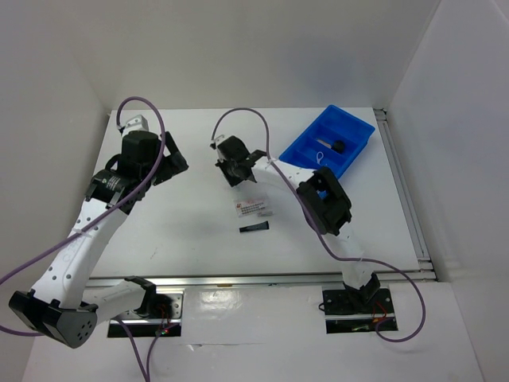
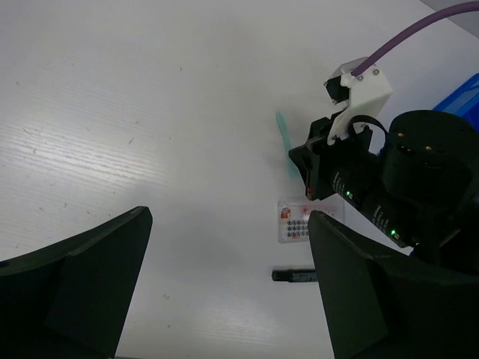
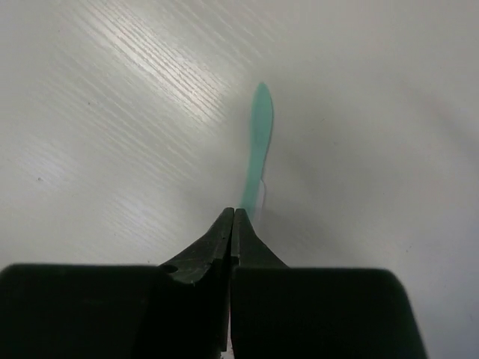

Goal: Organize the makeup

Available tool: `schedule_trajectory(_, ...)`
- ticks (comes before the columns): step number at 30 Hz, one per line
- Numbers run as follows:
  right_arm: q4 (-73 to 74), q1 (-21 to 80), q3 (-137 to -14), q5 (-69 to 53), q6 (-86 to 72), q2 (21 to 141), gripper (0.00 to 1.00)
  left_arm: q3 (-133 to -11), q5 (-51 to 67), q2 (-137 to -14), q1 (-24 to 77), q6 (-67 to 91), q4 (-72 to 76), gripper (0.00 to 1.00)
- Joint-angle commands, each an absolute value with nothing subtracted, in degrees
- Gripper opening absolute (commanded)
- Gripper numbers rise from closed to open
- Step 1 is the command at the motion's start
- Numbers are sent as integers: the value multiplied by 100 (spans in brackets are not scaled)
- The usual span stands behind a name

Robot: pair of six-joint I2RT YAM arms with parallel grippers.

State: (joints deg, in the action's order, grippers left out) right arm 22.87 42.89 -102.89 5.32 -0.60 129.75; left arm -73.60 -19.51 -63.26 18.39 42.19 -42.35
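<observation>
The green stick (image 3: 258,142) is not yet pinched; held only at its very end, it could swivel or slip out on the way to the blue bin (image 1: 350,127). The left gripper (image 1: 173,161) hovers over the table (image 1: 159,239), jaws wide apart and empty. The right gripper (image 1: 238,171) points low, jaws together above the stick, just beyond the sachet (image 1: 253,208) and black tube (image 1: 254,228).
</observation>
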Motion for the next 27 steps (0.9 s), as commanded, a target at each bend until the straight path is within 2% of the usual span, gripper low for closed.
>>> schedule_trajectory(1, 1980, 4070, -10328, 388, -254, 12526, 0, -7409, -2057, -6311, 1811, 4113, -4157, 100)
schedule_trajectory(5, 1152, 3771, -9730, 87, -264, 11394, 0, -7462, -2057, -6311, 1811, 4113, -4157, 100)
schedule_trajectory(11, 1511, 3340, -9702, 123, -141, 11126, 1, -7462, -1996, -6372, 1811, 4113, -4087, 100)
schedule_trajectory(13, 1843, 3278, -9939, -60, -193, 11406, 6, -7462, -1943, -6372, 1811, 4113, -4087, 100)
schedule_trajectory(14, 1976, 3278, -10045, -114, -263, 11539, 12, -7462, -1942, -6433, 1811, 4113, -4087, 100)
schedule_trajectory(18, 2522, 3568, -10563, -150, -325, 12233, 26, -7462, -1942, -6434, 1811, 4166, -4139, 100)
schedule_trajectory(22, 2803, 3831, -10907, 26, -378, 12743, 30, -7515, -1995, -6381, 1811, 4166, -4140, 100)
schedule_trajectory(23, 2804, 3832, -10977, 26, -448, 12805, 40, -7515, -1995, -6381, 1811, 4166, -4140, 100)
schedule_trajectory(25, 2804, 3884, -10978, -87, -500, 12972, 53, -7515, -1995, -6381, 1811, 4166, -4140, 100)
schedule_trajectory(27, 2856, 3885, -10978, -88, -501, 13078, 54, -7515, -1995, -6381, 1811, 4166, -4140, 100)
